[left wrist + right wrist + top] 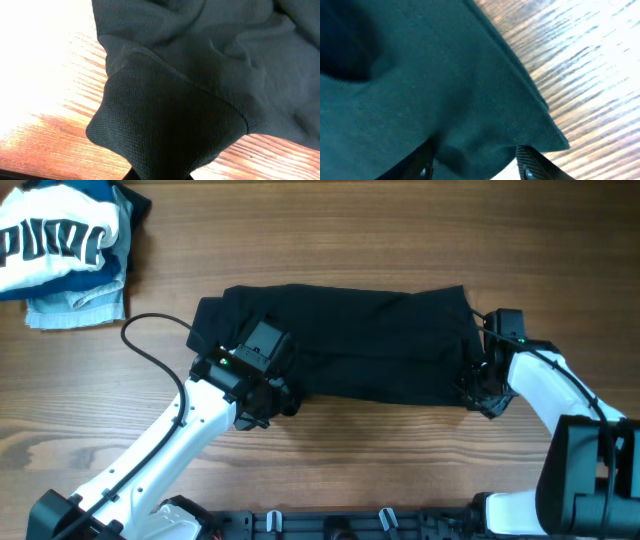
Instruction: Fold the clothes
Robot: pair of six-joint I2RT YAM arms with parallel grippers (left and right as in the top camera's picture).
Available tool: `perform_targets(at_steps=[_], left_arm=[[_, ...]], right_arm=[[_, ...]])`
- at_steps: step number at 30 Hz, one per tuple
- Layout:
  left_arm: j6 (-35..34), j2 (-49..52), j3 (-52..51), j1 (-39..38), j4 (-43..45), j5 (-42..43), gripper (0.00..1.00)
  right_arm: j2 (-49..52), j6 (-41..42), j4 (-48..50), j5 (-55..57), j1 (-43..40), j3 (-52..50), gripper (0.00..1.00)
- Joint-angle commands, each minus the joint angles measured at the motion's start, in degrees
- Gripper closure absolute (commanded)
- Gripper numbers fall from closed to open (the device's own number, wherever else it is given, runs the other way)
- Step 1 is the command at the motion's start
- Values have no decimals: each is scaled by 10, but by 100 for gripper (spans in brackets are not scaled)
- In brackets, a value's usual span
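Both near corners of the black clothes [345,345], lying long-ways left to right on the worktop [400,470], have fingers at them: the left fingers [268,408] pinch one tightly, the right fingers [422,165] stand half apart around the other, grip unclear.

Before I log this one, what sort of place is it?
Likely a robotics lab bench set up for laundry folding: a wooden table, a left arm and right arm at a black garment, and a pile of other clothes at one corner.
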Motion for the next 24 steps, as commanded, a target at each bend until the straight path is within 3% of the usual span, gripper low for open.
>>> perform_targets(at_steps=[1, 2, 3, 9, 16, 24], left_arm=[[10, -4, 3, 4, -1, -16, 96], [10, -4, 3, 4, -1, -18, 96], [10, -4, 3, 4, 0, -20, 96], [12, -8, 6, 4, -14, -36, 96], [28, -51, 72, 4, -119, -44, 96], [40, -63, 80, 4, -69, -130, 96]], right_arm=[[58, 5, -2, -10, 1, -15, 70], [59, 5, -9, -12, 1, -15, 91], [57, 6, -16, -12, 1, -15, 96], [29, -2, -54, -36, 0, -9, 96], [-60, -67, -186, -63, -8, 36, 96], [-131, -104, -123, -80, -9, 40, 96]])
